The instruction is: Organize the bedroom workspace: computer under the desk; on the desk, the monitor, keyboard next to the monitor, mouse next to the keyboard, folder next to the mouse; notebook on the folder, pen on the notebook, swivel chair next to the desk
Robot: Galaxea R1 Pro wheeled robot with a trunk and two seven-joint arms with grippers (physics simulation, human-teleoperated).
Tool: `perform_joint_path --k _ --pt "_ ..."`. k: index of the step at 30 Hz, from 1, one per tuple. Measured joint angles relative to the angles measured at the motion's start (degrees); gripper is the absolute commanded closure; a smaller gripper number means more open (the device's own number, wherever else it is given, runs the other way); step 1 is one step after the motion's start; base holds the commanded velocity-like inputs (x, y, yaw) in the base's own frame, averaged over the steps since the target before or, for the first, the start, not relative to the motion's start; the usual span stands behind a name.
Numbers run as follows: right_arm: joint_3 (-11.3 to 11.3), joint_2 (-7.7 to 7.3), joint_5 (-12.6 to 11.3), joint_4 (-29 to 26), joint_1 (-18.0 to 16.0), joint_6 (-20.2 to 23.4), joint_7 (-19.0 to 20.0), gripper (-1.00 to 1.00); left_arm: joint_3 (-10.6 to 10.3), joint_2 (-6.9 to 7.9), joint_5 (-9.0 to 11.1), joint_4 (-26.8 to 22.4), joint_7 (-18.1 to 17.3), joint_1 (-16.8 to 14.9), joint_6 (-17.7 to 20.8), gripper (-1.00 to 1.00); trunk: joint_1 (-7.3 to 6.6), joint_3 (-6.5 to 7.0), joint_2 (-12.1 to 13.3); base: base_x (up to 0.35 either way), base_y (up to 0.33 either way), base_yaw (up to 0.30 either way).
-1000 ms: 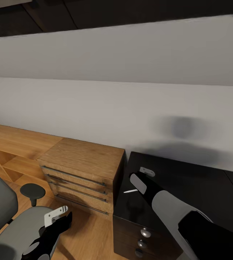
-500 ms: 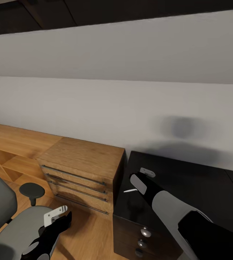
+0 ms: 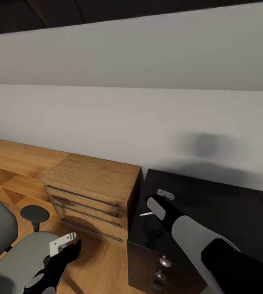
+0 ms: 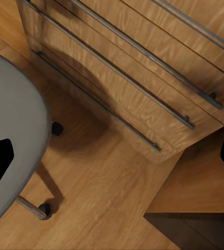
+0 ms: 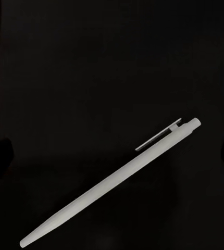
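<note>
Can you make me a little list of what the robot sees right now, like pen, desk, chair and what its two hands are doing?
pen: white, lying flat on the desk, untouched
desk: glossy black top, drawers with round silver knobs
right gripper: above the desk near the pen, open, holding nothing
left gripper: above the chair's seat edge, open, empty
chair: grey seat, standing on the wood floor
wooden drawers: beside the desk, shut

Glossy black desk (image 3: 213, 208), wood-grain chest (image 3: 92, 192)
</note>
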Motion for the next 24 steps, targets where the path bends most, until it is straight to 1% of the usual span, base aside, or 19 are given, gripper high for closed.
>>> perform_joint_path --k 20,24 --pt "-0.1 0.00 0.0 0.1 0.0 0.0 -0.1 -1.00 0.1 0.00 0.0 0.0 0.0 0.0 -0.1 -1.00 4.39 -3.59 -8.0 0.000 0.000 0.000" --pt "-0.1 0.00 -0.1 0.1 0.0 0.0 -0.3 -1.00 0.0 -0.02 0.0 0.0 0.0 0.0 0.0 -1.00 4.40 -3.60 -8.0 0.000 0.000 0.000"
